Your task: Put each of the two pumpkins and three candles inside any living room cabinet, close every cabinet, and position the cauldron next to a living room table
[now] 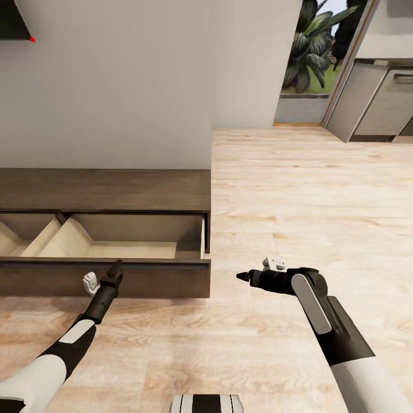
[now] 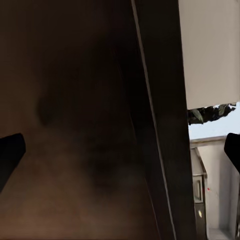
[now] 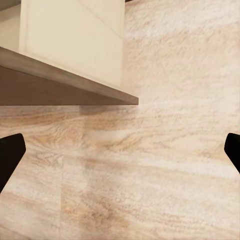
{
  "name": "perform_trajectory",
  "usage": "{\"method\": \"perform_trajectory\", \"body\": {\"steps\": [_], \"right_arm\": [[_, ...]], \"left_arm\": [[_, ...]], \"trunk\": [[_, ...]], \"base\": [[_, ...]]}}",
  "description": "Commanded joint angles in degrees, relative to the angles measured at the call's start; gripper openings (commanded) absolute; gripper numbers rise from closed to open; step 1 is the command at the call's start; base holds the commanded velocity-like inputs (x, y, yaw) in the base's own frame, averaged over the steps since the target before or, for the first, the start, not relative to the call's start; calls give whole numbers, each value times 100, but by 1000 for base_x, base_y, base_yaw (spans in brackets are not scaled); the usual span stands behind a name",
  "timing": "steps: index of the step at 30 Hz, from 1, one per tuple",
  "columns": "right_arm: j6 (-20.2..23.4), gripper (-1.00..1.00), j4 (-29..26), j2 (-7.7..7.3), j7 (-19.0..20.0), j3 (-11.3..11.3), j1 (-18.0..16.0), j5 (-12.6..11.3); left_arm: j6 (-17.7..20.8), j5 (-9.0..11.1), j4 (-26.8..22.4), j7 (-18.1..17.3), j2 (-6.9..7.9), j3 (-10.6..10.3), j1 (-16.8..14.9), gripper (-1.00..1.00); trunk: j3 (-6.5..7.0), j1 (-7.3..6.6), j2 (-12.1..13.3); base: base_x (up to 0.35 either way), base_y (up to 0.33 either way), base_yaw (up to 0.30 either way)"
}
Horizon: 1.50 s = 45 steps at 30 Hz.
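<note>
wood floor (image 1: 298, 189), white wall (image 1: 143, 86) — garden plants (image 1: 312, 46)

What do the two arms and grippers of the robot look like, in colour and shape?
Both arms have glossy white forearm shells and black upper links and wrists. The right arm carries a long grey oval panel on its black link. Each wrist holds a small white-grey camera block. The left gripper and right gripper end in slim, black, pointed fingers.

cabinet (image 1: 115, 192) left, against wall — drawer (image 1: 109, 268) pulled out | left gripper (image 1: 116, 268) at drawer front
</note>
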Motion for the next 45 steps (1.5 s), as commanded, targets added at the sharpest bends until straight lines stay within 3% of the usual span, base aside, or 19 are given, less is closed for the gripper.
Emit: {"method": "perform_trajectory", "body": {"steps": [1,29,39,45], "right_arm": [[11,100,-4,-5,-60,10,-3,-59],[19,100,1,-5,-51,-3,-3,-59],[19,100,-1,-12,-62,-23,-3,-58],[27,100,1,-13,-63,-50,-8,-59]], "left_arm": [[61,60,4,-18,5,-36,-3,100],[130,66,10,31,-9,-44,-2,100],[123,71,35,464,-38,-35,-2,100],[126,256,39,788,-39,-36,-1,100]], "trunk": [[-4,-1,-2],[-4,-1,-2],[-4,-1,-2],[-4,-1,-2]], "base": [[0,0,0],[-44,0,0],[0,0,0],[0,0,0]]}}
